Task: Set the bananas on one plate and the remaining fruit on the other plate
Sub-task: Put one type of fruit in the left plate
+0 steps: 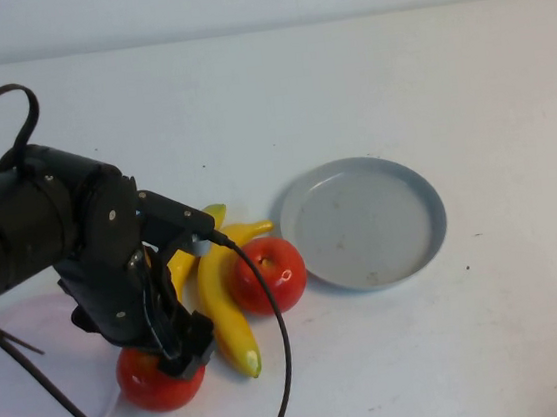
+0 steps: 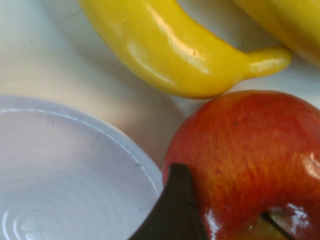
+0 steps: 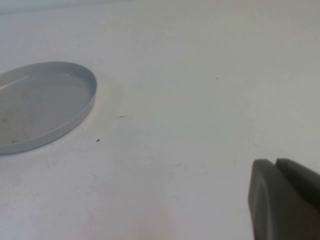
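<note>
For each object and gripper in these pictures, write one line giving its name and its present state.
Grey-blue plate: empty.
Pink plate: empty.
Near apple: on the table beside the pink plate, left gripper down around it.
Far apple: on the table, against a banana.
Bananas: on the table.
Right gripper: shut, over bare table.

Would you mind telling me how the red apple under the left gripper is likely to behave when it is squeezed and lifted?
The apple looks round and glossy, so it may slip between the left gripper fingers, or roll toward the pink plate if nudged. It looks rigid, so it probably won't deform. The right gripper, shut, sits apart well away from the grey plate.
</note>
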`<state>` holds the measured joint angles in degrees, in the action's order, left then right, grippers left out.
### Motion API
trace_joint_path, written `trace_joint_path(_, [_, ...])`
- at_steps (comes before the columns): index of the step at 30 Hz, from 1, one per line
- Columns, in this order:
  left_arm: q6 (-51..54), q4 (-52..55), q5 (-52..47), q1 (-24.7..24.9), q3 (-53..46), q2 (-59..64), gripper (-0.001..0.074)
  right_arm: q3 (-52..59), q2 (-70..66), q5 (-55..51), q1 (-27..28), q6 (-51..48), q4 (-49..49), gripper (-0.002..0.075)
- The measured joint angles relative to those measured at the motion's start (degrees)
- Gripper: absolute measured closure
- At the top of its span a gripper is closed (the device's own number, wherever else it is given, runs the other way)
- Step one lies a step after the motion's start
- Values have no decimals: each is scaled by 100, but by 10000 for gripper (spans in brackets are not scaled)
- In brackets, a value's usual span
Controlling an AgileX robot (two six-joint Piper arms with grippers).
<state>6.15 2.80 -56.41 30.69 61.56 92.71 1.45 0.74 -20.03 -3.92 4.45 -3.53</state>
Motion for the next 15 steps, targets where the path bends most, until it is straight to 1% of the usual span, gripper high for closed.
trace_joint_path(6, [0,0,31,0,0,-55,176,0,0,0,0,0,0,743])
trace_joint_path(9, [-14,-13,-66,0,89,-311,176,0,0,0,0,0,0,743])
trace_joint_path(12, [-246,70,-313,-15,321,-652,176,0,0,0,0,0,0,743])
trace_joint_path(14, [-338,107,-502,-121,466,-776,176,0,0,0,0,0,0,743])
trace_joint_path(15, [-364,116,-581,-265,513,-818,176,0,0,0,0,0,0,743])
